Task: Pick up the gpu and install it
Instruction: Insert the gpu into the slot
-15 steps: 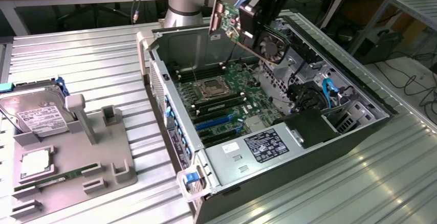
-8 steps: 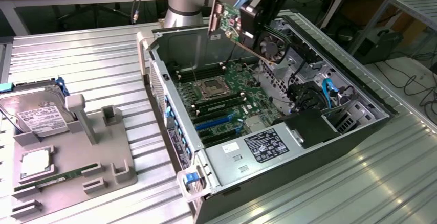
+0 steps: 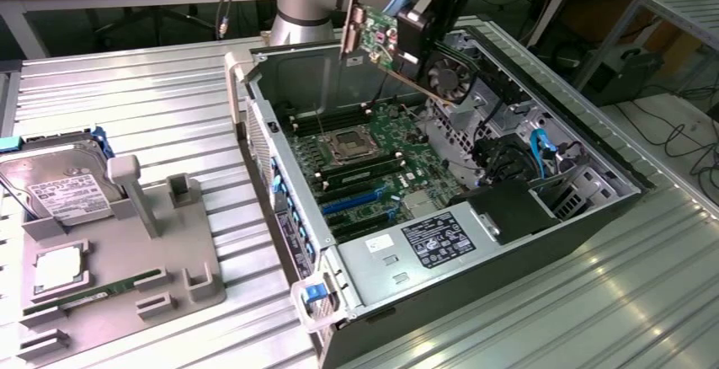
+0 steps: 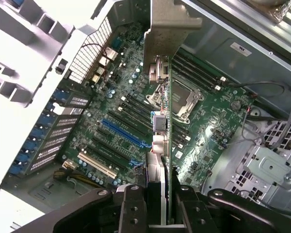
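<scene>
My gripper [image 3: 420, 22] hangs over the open computer case [image 3: 584, 146], shut on the gpu [image 3: 447, 72]. The card is held edge down and tilted. Its round black fan is at the card's right end in the exterior view, and its metal bracket [image 3: 350, 17] points to the exterior view's left. It is well clear of the green motherboard [image 3: 371, 154] below. In the wrist view the gpu [image 4: 169, 145] shows edge-on between my two dark fingers [image 4: 133, 208], bracket [image 4: 172, 29] at the far end. Beneath it lie the motherboard [image 4: 203, 121] and a long blue expansion slot [image 4: 123, 132].
A grey parts holder [image 3: 146, 251] at the exterior view's left carries a silver hard drive [image 3: 56, 188] and a green memory stick [image 3: 96, 295]. Inside the case are the power supply [image 3: 433, 247], a CPU socket [image 3: 346, 144] and blue cables [image 3: 541, 154]. The perforated rear panel [image 4: 89, 48] borders the slots.
</scene>
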Available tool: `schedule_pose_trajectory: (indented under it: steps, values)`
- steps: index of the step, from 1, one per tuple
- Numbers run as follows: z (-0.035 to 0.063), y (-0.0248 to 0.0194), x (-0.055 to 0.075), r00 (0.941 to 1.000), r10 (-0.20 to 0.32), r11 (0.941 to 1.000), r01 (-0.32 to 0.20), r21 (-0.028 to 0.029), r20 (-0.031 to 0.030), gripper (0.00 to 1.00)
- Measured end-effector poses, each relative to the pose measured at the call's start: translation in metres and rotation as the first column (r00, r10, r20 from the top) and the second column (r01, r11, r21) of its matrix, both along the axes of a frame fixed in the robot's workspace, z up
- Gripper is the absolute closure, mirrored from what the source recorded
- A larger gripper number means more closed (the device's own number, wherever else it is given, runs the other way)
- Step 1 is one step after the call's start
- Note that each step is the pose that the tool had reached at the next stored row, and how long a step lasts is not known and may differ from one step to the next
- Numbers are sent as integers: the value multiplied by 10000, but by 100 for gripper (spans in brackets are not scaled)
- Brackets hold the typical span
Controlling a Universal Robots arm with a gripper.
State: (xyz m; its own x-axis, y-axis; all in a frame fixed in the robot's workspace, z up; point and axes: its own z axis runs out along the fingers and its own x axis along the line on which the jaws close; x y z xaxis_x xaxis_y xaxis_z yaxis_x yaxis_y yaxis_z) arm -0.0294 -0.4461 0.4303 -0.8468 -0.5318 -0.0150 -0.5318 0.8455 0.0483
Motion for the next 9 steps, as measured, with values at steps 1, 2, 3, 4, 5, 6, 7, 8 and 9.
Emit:
schedule_pose_trajectory:
  steps: [1,2,3,4,5,6,7,8,9]
  values:
    - [0,0,0,10000,53,10000,-53,0,0,72]
    - [0,0,0,9999,111,9999,-111,0,1,72]
    - [0,0,0,9999,168,9999,-168,1,0,72]
    - [0,0,0,9998,222,9998,-222,0,0,72]
    - [0,0,0,9996,273,9996,-273,0,0,72]
    - [0,0,0,9995,329,9995,-329,1,0,72]
    - [0,0,0,9993,384,9993,-384,1,0,72]
    - [0,0,0,9990,442,9990,-442,1,0,72]
    - [0,0,0,9988,494,9988,-494,1,0,72]
